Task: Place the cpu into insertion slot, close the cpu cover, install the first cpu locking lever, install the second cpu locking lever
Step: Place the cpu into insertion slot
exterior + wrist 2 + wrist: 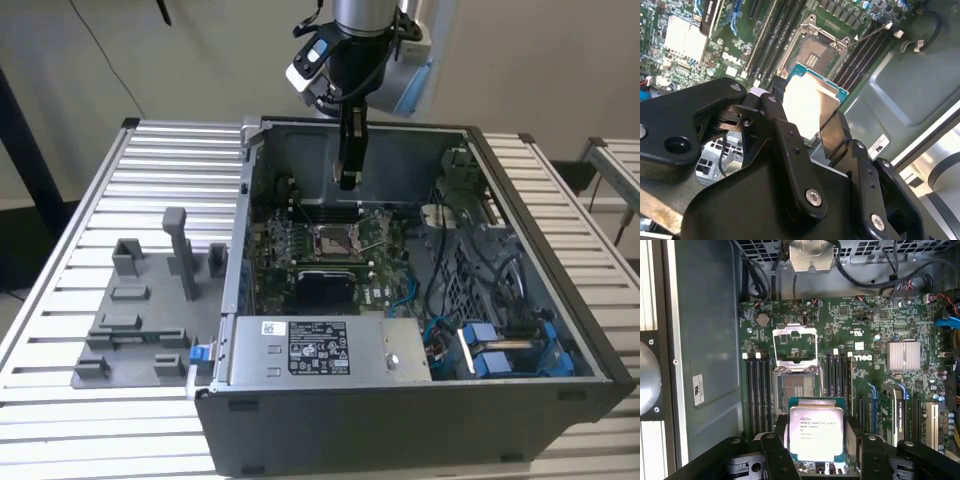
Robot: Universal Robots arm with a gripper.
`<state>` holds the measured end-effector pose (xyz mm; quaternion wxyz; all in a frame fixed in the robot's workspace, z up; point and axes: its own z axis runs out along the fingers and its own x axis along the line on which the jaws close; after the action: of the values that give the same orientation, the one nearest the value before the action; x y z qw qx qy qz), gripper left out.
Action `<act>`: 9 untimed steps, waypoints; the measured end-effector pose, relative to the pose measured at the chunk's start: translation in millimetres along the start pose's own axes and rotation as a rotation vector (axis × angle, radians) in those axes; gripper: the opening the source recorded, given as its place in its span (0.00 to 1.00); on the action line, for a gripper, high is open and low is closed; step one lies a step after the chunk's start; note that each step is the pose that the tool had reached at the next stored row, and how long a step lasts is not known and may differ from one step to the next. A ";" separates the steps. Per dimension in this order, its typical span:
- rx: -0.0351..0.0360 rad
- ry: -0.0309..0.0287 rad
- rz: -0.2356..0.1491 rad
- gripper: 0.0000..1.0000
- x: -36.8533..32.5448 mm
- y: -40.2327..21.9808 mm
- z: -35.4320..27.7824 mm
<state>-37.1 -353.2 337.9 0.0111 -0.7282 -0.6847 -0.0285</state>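
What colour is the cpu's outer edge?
Teal-green, around the silvery top of the cpu; best in the first wrist view.

Here's the cpu (816,432), its side edges partly tucked behind the gripper (818,442) clamping it, and the gripper's body runs off the first wrist view. The insertion slot (797,389) loses its near rim behind the cpu (glare whitens the chip's top in the second wrist view).

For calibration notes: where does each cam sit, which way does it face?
Exterior view: off the arm, high, looking down into the open computer case; arm and tool show above the motherboard.
First wrist view: on the arm, squarely facing cpu, insertion slot, open cpu cover; tool fingers show.
Second wrist view: on the arm, oblique to the motherboard; black tool links show.
Both wrist views share the tool-held cpu and insertion slot.
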 end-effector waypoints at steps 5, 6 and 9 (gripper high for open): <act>-0.0002 0.0000 0.000 0.55 -0.2 0.0 7.8; -0.0002 -0.0001 0.000 0.55 -0.3 -0.1 8.8; -0.0002 -0.0001 0.000 0.55 -0.4 -0.1 11.2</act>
<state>-36.9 -353.0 326.7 0.0110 -0.7282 -0.6847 -0.0285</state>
